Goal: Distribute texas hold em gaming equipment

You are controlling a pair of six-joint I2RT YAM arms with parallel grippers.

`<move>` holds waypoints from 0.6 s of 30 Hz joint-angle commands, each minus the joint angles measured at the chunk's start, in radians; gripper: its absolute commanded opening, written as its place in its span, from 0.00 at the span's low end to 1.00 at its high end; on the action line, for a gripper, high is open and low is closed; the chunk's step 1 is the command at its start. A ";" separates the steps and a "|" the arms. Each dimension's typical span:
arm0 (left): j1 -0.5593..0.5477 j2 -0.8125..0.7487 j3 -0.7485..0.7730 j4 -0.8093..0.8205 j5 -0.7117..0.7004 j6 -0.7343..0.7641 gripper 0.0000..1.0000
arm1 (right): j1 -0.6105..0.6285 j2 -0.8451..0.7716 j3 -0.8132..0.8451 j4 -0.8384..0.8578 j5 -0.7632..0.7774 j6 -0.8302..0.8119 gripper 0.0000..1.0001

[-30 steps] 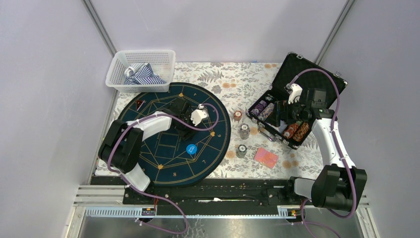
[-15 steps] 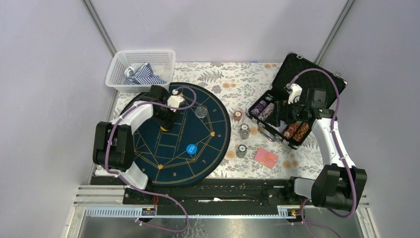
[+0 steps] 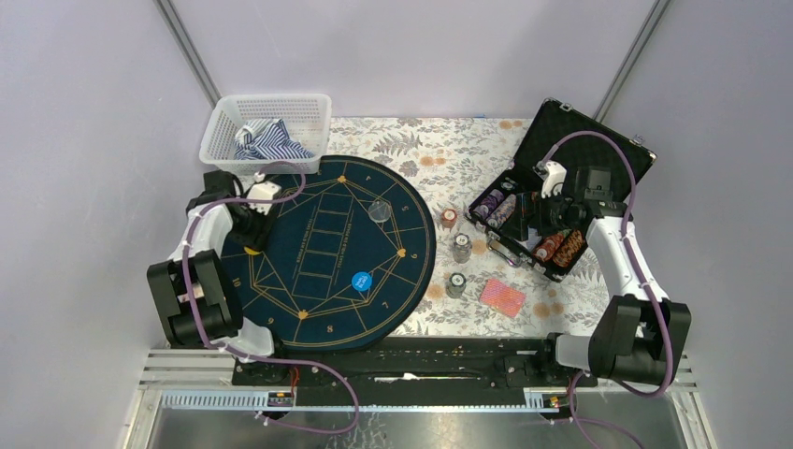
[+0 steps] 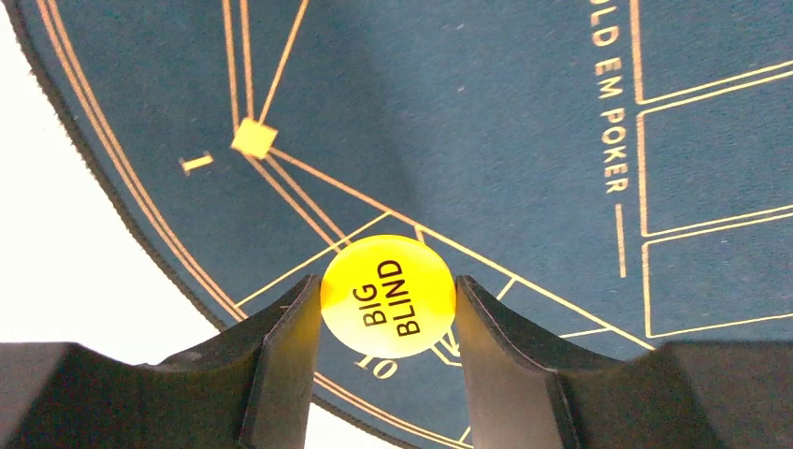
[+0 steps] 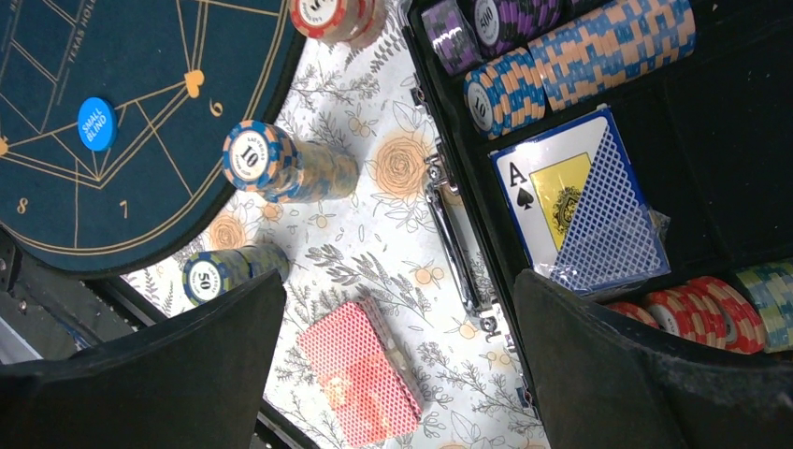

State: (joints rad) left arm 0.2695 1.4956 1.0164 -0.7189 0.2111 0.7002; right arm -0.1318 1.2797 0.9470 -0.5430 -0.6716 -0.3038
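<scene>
My left gripper (image 3: 251, 227) is shut on a yellow "BIG BLIND" disc (image 4: 388, 296), holding it by its edge over the left rim of the dark blue mat (image 3: 327, 309), near the gold "10". A blue "SMALL BLIND" disc (image 3: 361, 280) and a clear disc (image 3: 379, 211) lie on the mat. Three chip stacks (image 3: 462, 247) stand on the floral cloth right of the mat. The red-backed card deck (image 5: 360, 371) lies by them. My right gripper (image 5: 397, 281) is open and empty, above the open case's front edge.
The black case (image 3: 598, 150) at the right holds rows of purple, orange and red chips (image 5: 598, 47) and a blue-backed deck (image 5: 584, 201). A white basket (image 3: 224, 126) with striped cloth stands at the back left, close to my left arm.
My left gripper has carried the yellow disc from the mat's middle to its left rim, uncovering the clear disc. The right arm has barely moved.
</scene>
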 commanded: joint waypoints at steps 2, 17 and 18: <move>0.058 0.023 0.013 0.050 0.045 0.095 0.46 | 0.001 0.018 0.045 -0.015 0.026 -0.037 1.00; 0.059 0.227 0.123 0.160 0.044 0.084 0.50 | 0.001 0.033 0.039 0.005 0.057 -0.019 1.00; 0.058 0.240 0.133 0.160 0.046 0.082 0.50 | 0.001 0.034 0.038 0.006 0.052 -0.017 1.00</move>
State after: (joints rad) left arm 0.3267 1.7103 1.0927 -0.6041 0.2234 0.7685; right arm -0.1318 1.3071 0.9516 -0.5480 -0.6262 -0.3176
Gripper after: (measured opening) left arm 0.542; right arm 0.995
